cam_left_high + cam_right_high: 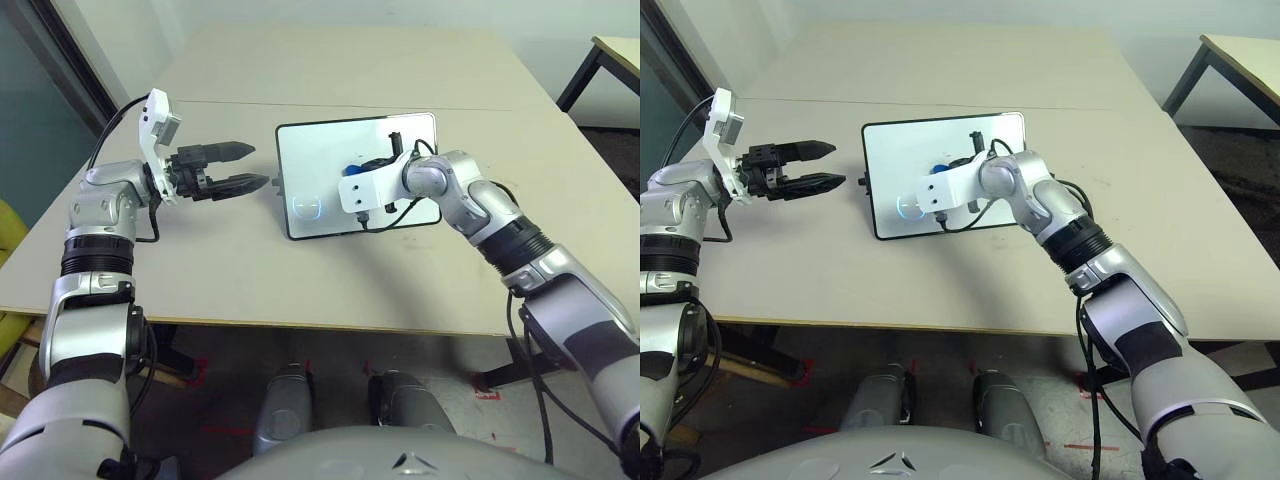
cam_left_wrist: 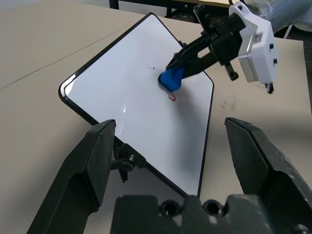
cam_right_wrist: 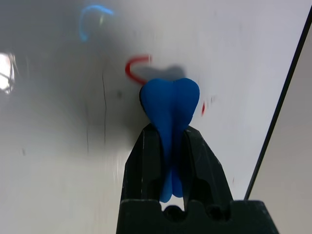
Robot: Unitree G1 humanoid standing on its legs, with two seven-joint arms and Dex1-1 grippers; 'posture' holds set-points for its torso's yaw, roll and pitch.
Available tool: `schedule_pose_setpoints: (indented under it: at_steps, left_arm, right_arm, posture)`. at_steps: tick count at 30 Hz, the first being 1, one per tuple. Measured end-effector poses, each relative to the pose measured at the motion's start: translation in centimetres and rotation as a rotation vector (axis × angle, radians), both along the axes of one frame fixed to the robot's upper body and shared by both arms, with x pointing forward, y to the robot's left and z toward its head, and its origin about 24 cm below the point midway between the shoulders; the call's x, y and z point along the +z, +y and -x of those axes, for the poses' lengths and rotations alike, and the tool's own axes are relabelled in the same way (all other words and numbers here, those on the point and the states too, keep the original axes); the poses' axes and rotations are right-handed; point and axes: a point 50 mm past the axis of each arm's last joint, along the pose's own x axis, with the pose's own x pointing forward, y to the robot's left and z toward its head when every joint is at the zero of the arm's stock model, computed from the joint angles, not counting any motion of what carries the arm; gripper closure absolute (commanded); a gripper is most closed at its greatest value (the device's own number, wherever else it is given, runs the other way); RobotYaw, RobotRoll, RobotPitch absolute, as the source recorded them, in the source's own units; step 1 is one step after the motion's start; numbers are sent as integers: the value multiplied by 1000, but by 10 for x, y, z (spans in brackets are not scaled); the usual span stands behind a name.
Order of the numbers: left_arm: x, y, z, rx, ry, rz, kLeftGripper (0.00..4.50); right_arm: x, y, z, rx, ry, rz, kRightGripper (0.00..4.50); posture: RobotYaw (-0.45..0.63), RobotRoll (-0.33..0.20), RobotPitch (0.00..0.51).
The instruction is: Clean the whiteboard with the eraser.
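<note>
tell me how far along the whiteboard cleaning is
Already done, it seems: most of the whiteboard looks white, with only faint smudges and thin dark streaks.

In hand: the right pincer grips the blue eraser at the board, right beside a red pen mark.

Left: that red curve, a small red fleck and probably those streaks.

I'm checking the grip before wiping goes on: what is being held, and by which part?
The right gripper pinches the blue eraser around its narrow middle; the left gripper holds nothing.
</note>
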Motion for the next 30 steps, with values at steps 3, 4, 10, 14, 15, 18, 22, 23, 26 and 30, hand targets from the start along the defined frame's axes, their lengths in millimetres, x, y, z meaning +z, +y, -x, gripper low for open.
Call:
schedule_pose_setpoints:
  at_steps: [3,4,10,14,15,18,22,23,26,30]
  left_arm:
    - [0,0,0,0,0,0,0]
    - [0,0,0,0,0,0,0]
    - [1,0,0,0,0,0,0]
    - [1,0,-1,0,-1,0,0]
    - [1,0,-1,0,-2,0,0]
    - [1,0,-1,0,-2,0,0]
    - [1,0,-1,0,-2,0,0]
    - [1,0,-1,0,-2,0,0]
    - [1,0,-1,0,-2,0,0]
    - [1,0,-1,0,-2,0,0]
  right_arm:
    - [1,-6,-1,-13,-4,13,4152]
    - [1,-8,-1,-17,-5,16,4152]
    - [1,-14,-2,-27,-12,25,4152]
    - [0,-14,-2,-26,-12,24,4152]
    - [0,-13,-2,-26,-12,23,4152]
    - [0,-11,-1,-18,-13,20,4152]
    - [-4,-3,2,5,-13,19,4152]
    - [-5,-2,3,11,-14,22,4152]
    - [-6,3,5,31,-19,30,4152]
    - [-9,10,8,57,-13,28,4152]
  posture:
    - [161,0,31]
    - [159,0,31]
    - [159,0,30]
    - [159,0,30]
    - [159,0,30]
    - [167,0,31]
    - [167,0,31]
    - [168,0,32]
    - [169,0,32]
    - [171,0,31]
